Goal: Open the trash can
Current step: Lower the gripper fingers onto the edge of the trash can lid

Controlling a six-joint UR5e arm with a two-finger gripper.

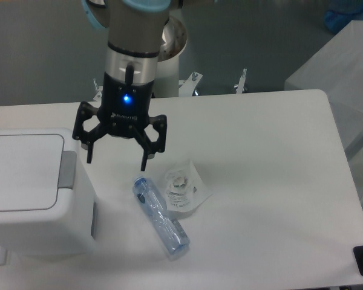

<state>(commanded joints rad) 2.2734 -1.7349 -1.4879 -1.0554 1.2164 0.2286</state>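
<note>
Claw (117, 159) hangs over the left half of the white worktop (272, 181), its two black fingers spread apart with nothing between them. A blue light glows on the wrist above it. The fingertips sit near the upper right corner of the trash can (33, 190), apart from it, above the bare surface between the can and the bottle.

The trash can stands at the left edge of the worktop, a large white box with rounded corners. Its flat pale-grey lid (21, 172) lies closed, and the grey push tab (68, 169) runs along the lid's right side, facing the claw.

A clear plastic bottle (161, 217) lies on its side just right of the can, slanting toward the front edge. A small crumpled plastic packet (183, 188) lies touching the bottle's upper right side.
</note>
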